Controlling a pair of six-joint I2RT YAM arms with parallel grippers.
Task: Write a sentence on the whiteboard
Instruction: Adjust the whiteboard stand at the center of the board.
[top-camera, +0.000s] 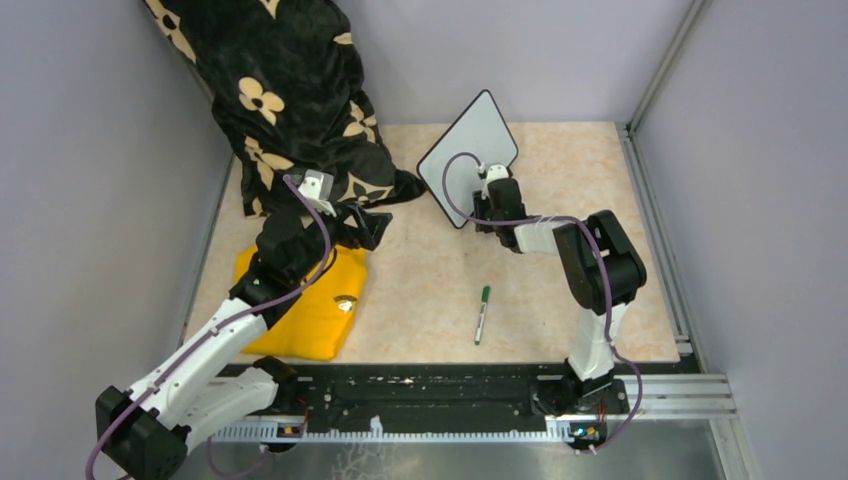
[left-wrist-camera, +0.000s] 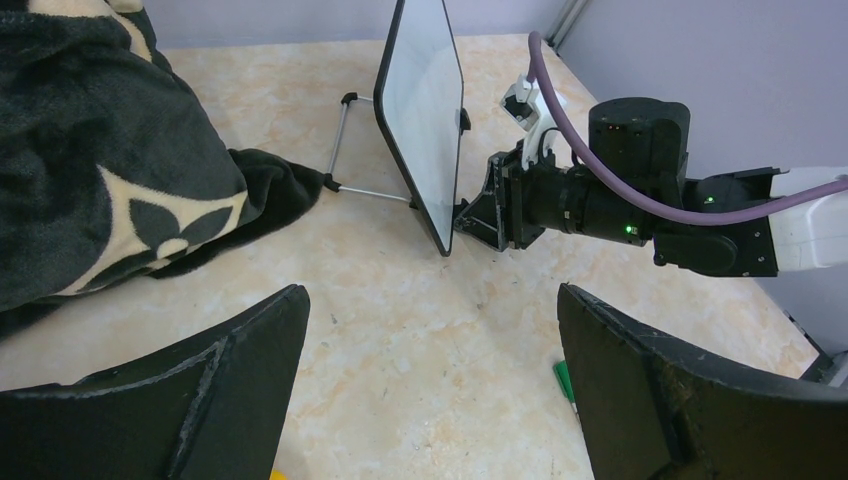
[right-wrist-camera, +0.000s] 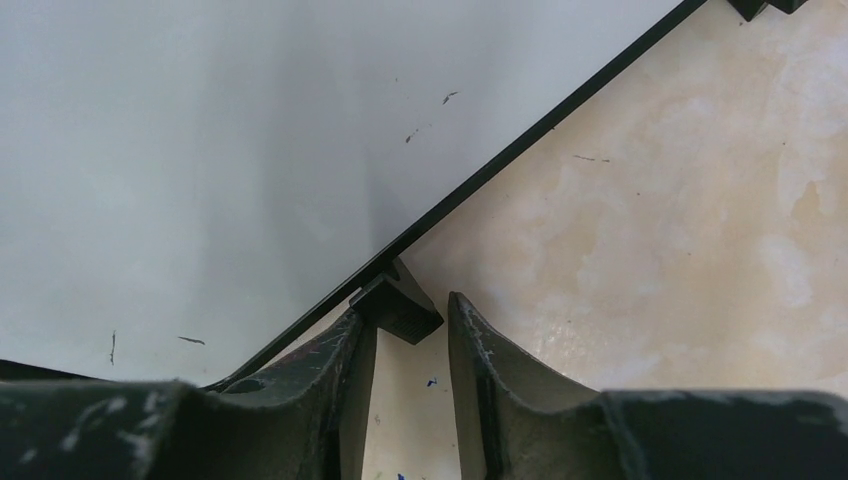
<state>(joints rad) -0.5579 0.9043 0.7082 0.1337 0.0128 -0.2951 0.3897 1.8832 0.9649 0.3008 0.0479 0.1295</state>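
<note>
Right gripper (right-wrist-camera: 408, 303): fingers narrowly parted, whiteboard (right-wrist-camera: 200, 150) bottom edge and its small black foot (right-wrist-camera: 395, 310) right at fingertips; actual grip on foot, cannot tell. Whiteboard stands tilted, just ahead of fingers. Left gripper (left-wrist-camera: 430, 300): fingers spread wide, empty, whiteboard well ahead.

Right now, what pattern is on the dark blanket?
The blanket is black with cream flower shapes, clearest in the top view.

Left arm (top-camera: 210, 350): white links, black joints
Right arm (top-camera: 600, 270): white links, black joints, small green light (left-wrist-camera: 627, 229)
Cables (top-camera: 443, 190): purple, along each arm
Left tool (left-wrist-camera: 432, 300): black, wedge-shaped fingers
Right tool (right-wrist-camera: 410, 315): black fingers, scuffed pale
</note>
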